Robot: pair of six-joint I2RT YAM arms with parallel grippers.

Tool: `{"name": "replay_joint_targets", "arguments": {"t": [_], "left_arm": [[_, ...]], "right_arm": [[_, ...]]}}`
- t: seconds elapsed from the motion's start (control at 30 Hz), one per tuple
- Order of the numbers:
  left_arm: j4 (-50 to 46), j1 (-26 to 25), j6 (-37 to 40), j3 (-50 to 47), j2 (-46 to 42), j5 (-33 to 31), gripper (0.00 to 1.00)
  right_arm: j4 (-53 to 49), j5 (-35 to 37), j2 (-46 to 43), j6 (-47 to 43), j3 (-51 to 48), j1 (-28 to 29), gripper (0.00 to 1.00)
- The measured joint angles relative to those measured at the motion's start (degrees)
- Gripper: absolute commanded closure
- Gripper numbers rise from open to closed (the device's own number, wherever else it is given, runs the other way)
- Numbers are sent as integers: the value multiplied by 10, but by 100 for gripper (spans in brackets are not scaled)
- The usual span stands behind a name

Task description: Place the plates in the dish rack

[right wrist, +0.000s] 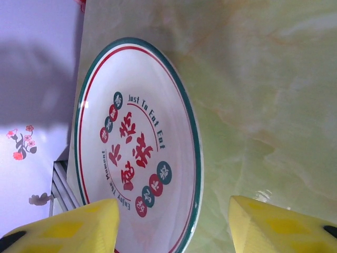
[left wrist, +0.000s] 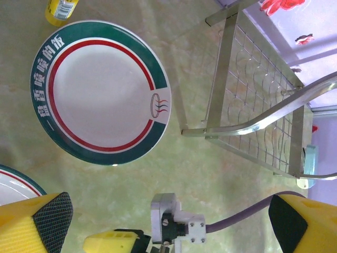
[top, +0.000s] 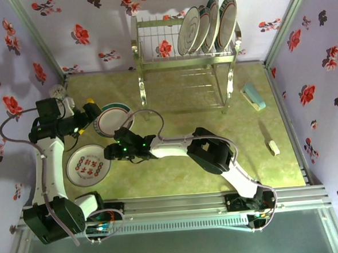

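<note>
Two plates lie flat on the table at the left. The green-and-red banded plate (top: 112,118) (left wrist: 100,92) sits just in front of my open left gripper (top: 91,116) (left wrist: 168,226), which holds nothing. The plate with red characters (top: 86,165) (right wrist: 134,147) lies nearer the front. My right gripper (top: 108,152) (right wrist: 176,226) is open, with its yellow fingers (right wrist: 68,226) on either side of that plate's right rim. The dish rack (top: 182,57) (left wrist: 258,105) stands at the back, with several banded plates (top: 206,27) upright in its right half.
A yellow bottle (left wrist: 60,8) stands beyond the banded plate. A blue scrubber (top: 253,95) and a small beige object (top: 273,147) lie at the right. The right arm's wrist and purple cable (left wrist: 231,221) cross between my left fingers. Floral walls enclose the table.
</note>
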Motion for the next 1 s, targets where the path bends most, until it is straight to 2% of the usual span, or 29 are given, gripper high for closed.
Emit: {"name": "replay_joint_targets", "arguments": {"t": [0.17, 1.0], "left_arm": [[0, 0, -2, 0, 0, 1, 0], [-1, 0, -2, 0, -10, 2, 0]], "right_arm": [[-12, -4, 22, 3, 30, 2, 47], [-67, -20, 70, 3, 92, 10, 53]]}}
